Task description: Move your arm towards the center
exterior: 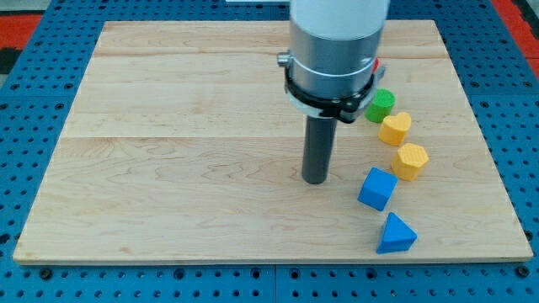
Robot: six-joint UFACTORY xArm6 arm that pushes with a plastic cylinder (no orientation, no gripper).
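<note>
My tip (pixel 316 179) rests on the wooden board (pixel 185 143), a little right of its middle. The dark rod hangs from the wide grey arm at the view's top. A blue cube (pixel 376 188) lies just right of the tip, with a small gap between them. A blue triangular block (pixel 395 234) lies below the cube. A yellow hexagonal block (pixel 410 160) and a yellow heart-shaped block (pixel 394 128) sit above the cube. A green cylinder (pixel 381 104) sits beside the arm's body. A red block (pixel 376 64) is mostly hidden behind the arm.
The board lies on a blue perforated table (pixel 34 126). The blocks form a curved line along the board's right side.
</note>
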